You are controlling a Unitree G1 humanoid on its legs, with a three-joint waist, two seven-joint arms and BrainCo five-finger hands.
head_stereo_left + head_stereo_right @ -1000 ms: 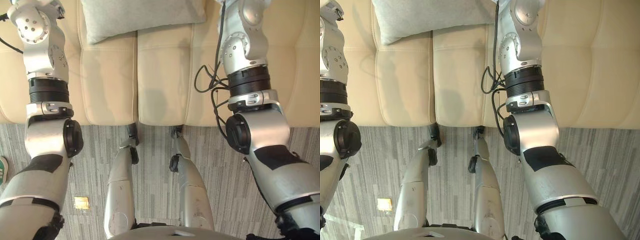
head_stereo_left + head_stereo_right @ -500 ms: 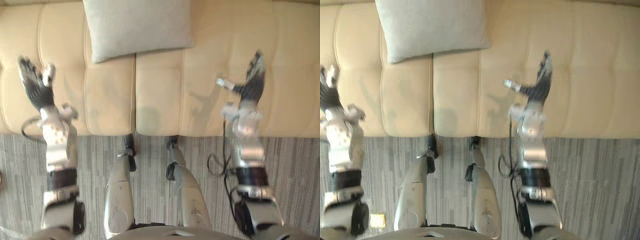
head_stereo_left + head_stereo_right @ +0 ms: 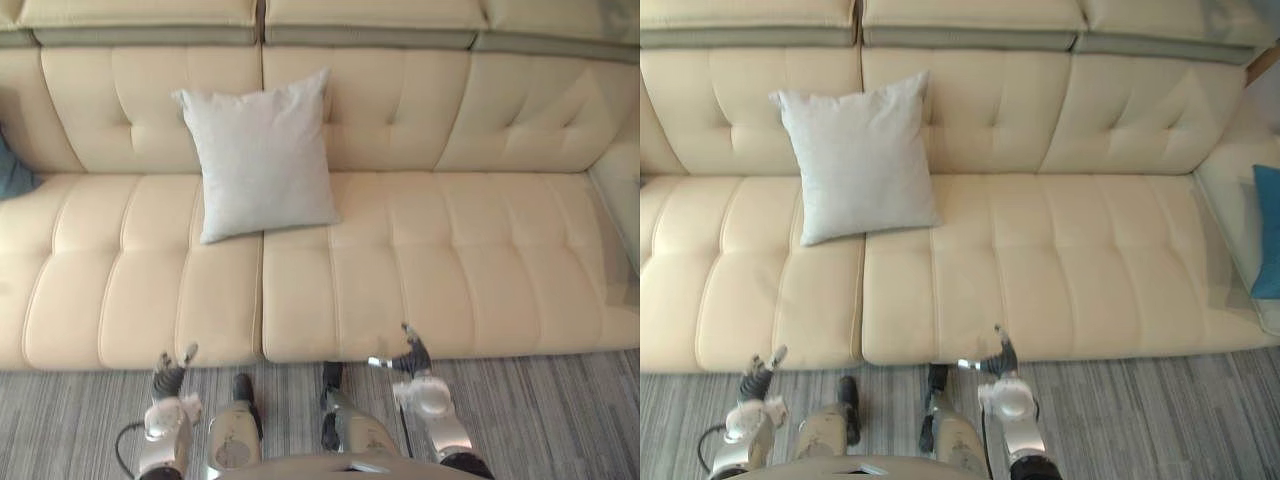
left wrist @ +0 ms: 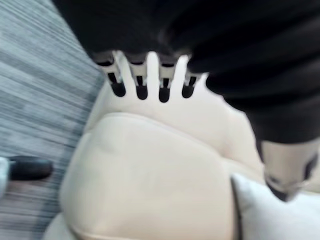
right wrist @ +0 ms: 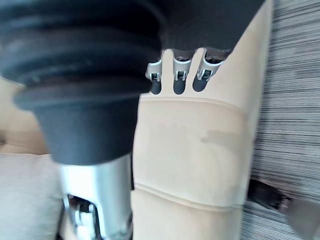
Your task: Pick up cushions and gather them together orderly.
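The light grey cushion (image 3: 260, 155) is gripped by neither robot hand. The left robot hand (image 3: 168, 378) is seen low before the front edge of the sofa (image 3: 450, 250), over the grey striped carpet (image 3: 560, 400) and in line with the sofa's left seat pads. In its wrist view its fingers (image 4: 141, 86) are held straight in a row with the thumb set apart, and nothing is enclosed by them. The right robot hand (image 3: 414, 355) is raised just at the sofa's front edge, right of the sofa's middle. Its fingers (image 5: 179, 82) are likewise stretched out and released, and nothing is held. Both robot hands are kept well apart from the light grey cushion.

That cushion is stood upright on the sofa's seat and leaned against the sofa's backrest, left of the sofa's middle. Its lower edge is laid across the seam between two seat pads. A blue cushion (image 3: 1267, 232) is found at the sofa's right end, on the part that turns toward the front, well apart from the light grey one. At the sofa's left end a dark blue-grey shape (image 3: 12, 170) is cut off by the view's edge, and what it is cannot be told.
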